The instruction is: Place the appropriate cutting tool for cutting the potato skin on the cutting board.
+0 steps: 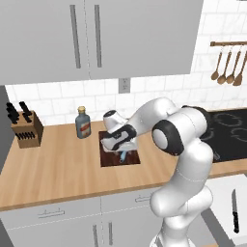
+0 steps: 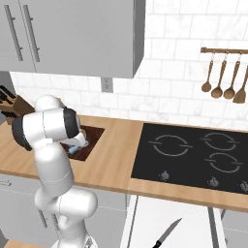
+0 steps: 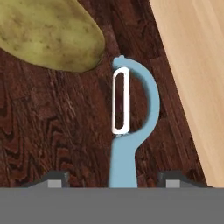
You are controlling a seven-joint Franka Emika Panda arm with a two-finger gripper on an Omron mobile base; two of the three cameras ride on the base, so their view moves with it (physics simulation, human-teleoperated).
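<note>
Board: you are looking at the cutting board [image 3: 57, 131] carrying the potato [image 3: 48, 35].
Peeler: the peeler [image 3: 127, 127] is lying on it beside the potato.
Gripper: the gripper [image 3: 113, 179] is standing open astride the handle.
Progress: placement is looking done; you are only needing to retreat.

- The peeler [image 3: 124, 144] lies on the cutting board [image 3: 48, 127], just beside the potato [image 3: 48, 35].
- The bottle [image 1: 83, 123] stands on the countertop [image 1: 58, 169] to the left of the board, the knife block [image 1: 25, 126] further left.
</note>
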